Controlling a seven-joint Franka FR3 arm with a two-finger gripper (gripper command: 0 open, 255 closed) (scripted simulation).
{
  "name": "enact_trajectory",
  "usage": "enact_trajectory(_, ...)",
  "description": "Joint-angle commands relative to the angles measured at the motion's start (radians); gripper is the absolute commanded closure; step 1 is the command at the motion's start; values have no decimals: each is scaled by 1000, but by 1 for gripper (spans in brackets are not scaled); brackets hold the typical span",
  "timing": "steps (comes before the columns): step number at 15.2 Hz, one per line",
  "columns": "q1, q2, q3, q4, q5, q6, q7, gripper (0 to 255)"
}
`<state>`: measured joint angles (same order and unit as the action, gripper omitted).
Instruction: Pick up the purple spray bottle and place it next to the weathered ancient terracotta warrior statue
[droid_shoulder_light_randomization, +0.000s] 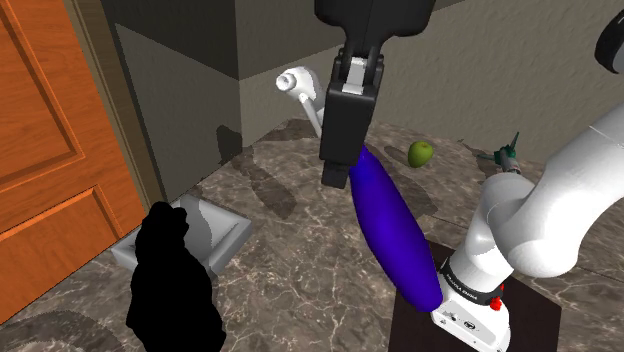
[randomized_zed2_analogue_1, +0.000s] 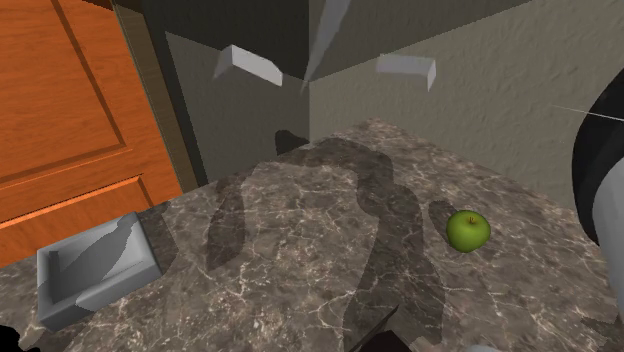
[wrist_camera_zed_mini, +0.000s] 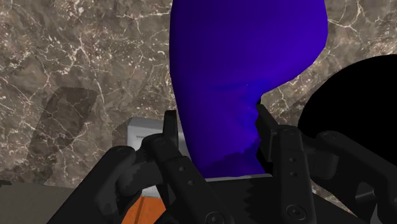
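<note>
My gripper (droid_shoulder_light_randomization: 340, 168) is shut on the deep purple-blue spray bottle (droid_shoulder_light_randomization: 392, 230) and holds it in the air above the marbled counter (droid_shoulder_light_randomization: 285, 270). The bottle hangs tilted, its body sloping down toward the stand, and its white trigger head (droid_shoulder_light_randomization: 296, 83) sticks out behind the hand. In the wrist view the fingers (wrist_camera_zed_mini: 170, 127) clasp the narrow part of the bottle (wrist_camera_zed_mini: 242, 63). The statue (droid_shoulder_light_randomization: 170, 285) is drawn as an all-black figure at the counter's near corner, in the shoulder view's lower left. It also appears beside the bottle as a black statue shape (wrist_camera_zed_mini: 356, 95).
A grey open tray (droid_shoulder_light_randomization: 222, 238) (randomized_zed2_analogue_1: 95, 270) lies next to the statue near the orange door (droid_shoulder_light_randomization: 50, 120). A green apple (droid_shoulder_light_randomization: 420, 152) (randomized_zed2_analogue_1: 468, 230) sits toward the back wall. A small greenish object (droid_shoulder_light_randomization: 505, 153) stands behind the arm.
</note>
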<state>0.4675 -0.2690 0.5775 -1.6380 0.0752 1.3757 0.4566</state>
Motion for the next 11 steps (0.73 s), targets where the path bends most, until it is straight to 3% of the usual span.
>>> enact_trajectory(1, 2, -10, 0, -37, 5, 28, 0, 255)
enact_trajectory(11, 13, -62, -6, -219, 30, 165, -14, 255)
